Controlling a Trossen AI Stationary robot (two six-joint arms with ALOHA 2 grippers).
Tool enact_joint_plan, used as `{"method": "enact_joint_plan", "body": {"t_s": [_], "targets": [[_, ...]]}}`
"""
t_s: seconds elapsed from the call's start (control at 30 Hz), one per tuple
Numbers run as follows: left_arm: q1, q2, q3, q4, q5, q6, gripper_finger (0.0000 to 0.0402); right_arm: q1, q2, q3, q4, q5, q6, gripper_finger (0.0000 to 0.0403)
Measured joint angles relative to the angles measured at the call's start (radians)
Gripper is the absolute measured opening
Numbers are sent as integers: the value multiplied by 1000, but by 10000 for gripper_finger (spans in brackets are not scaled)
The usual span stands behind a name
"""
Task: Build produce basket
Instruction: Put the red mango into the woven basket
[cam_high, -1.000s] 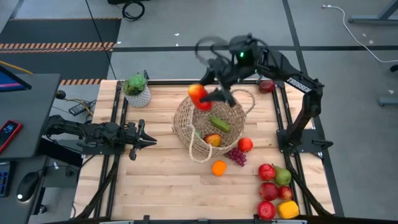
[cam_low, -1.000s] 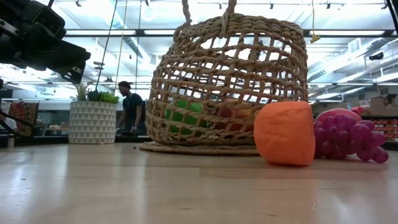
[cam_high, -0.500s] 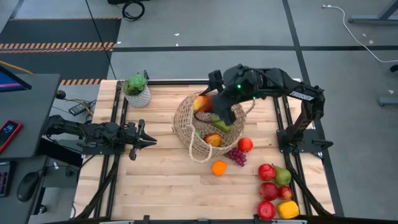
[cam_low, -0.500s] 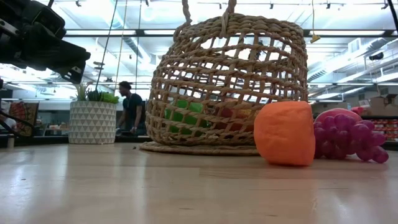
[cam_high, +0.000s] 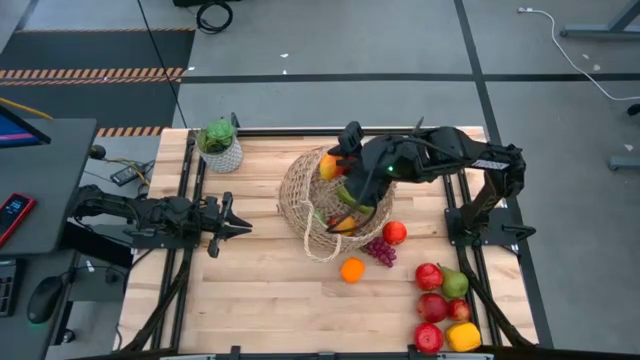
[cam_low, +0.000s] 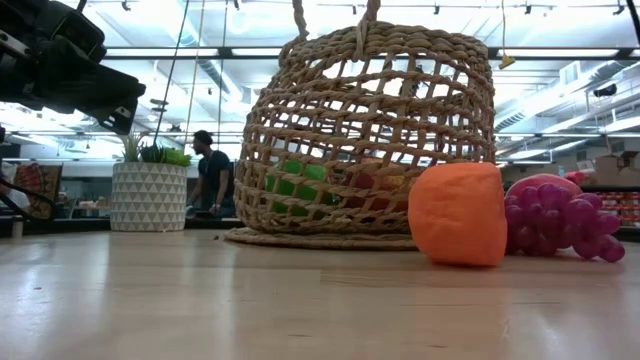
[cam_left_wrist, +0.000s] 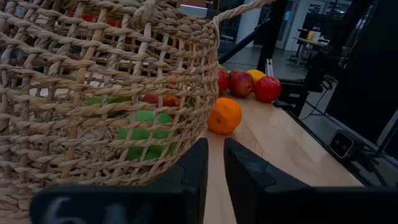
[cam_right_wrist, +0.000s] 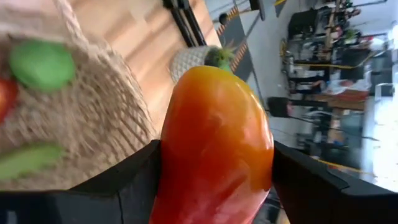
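The woven basket (cam_high: 335, 200) stands mid-table with a green cucumber and a red-yellow fruit inside. My right gripper (cam_high: 336, 170) hangs over the basket's far-left rim, shut on an orange-red fruit (cam_high: 327, 165) that fills the right wrist view (cam_right_wrist: 214, 130). My left gripper (cam_high: 238, 228) waits slightly open at the table's left, pointing level at the basket (cam_left_wrist: 99, 93). An orange (cam_high: 351, 269), purple grapes (cam_high: 381, 250) and a red apple (cam_high: 394, 232) lie on the table beside the basket's near right. My right gripper pinches the orange-red fruit by its two opposite sides (cam_right_wrist: 169, 155) between its two fingers (cam_right_wrist: 134, 186). The fingers slant down from the table's right side. The fruit is lifted clear, above the basket's inside near the far-left rim.
A white pot with a green plant (cam_high: 220, 145) stands at the far left corner. Several apples, a pear and a yellow pepper (cam_high: 443, 300) crowd the near right corner. In the low view a person (cam_low: 210, 175) stands in the room behind.
My right gripper has moved a little over the basket and a little down, rolling its wrist, with the orange-red fruit still in its fingers. The fruit has stayed above the basket's far-left rim.
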Motion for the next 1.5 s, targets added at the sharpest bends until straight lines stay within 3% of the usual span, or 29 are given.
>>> {"method": "enact_joint_plan", "body": {"t_s": [0.2,0.33,0.63,0.97,1.13,1.3,1.5], "targets": [[0,0,0,0,0,0,60,18,0,0,-2,83,-106,282],[0,0,0,0,0,0,63,7,0,0,-3,75,22,282],[0,0,0,0,0,0,56,-120,0,0,-147,-214,665,283],[0,0,0,0,0,0,63,-255,0,0,-154,-653,1051,283],[0,0,0,0,0,0,59,-311,-1,-30,-151,-797,1190,283],[0,0,0,0,0,0,56,-329,0,-150,-140,-915,1253,283],[0,0,0,0,0,0,62,-302,1,-332,-90,-908,1221,283]]}}
